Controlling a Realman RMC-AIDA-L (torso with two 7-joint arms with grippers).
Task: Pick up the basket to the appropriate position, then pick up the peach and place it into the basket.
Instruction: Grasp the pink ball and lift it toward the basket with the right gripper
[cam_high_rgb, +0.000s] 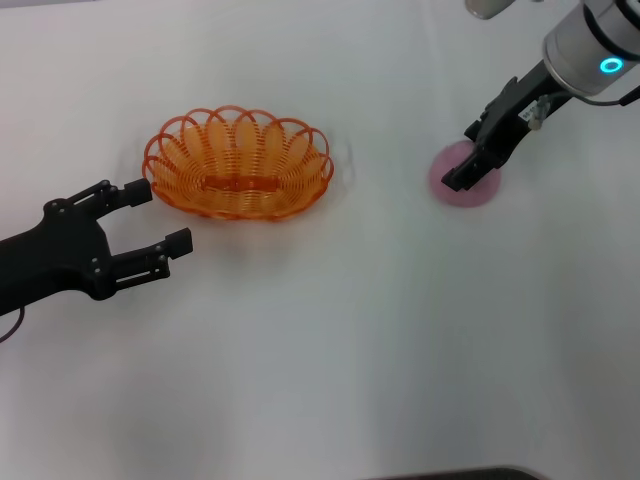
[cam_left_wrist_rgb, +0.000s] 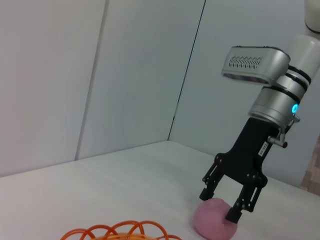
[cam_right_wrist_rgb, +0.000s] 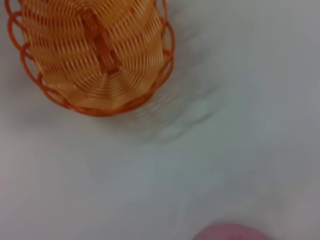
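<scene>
Head view puts the peach (cam_high_rgb: 466, 176) on the table well right of the basket (cam_high_rgb: 238, 162), with the right gripper (cam_left_wrist_rgb: 220, 206) spread wide astride it, so closing comes next, while the left gripper (cam_high_rgb: 158, 215) waits open beside the basket.

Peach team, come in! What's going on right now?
Right gripper open, straddling the peach. Left gripper open beside the basket. Basket empty. Nothing between them on the table.
</scene>
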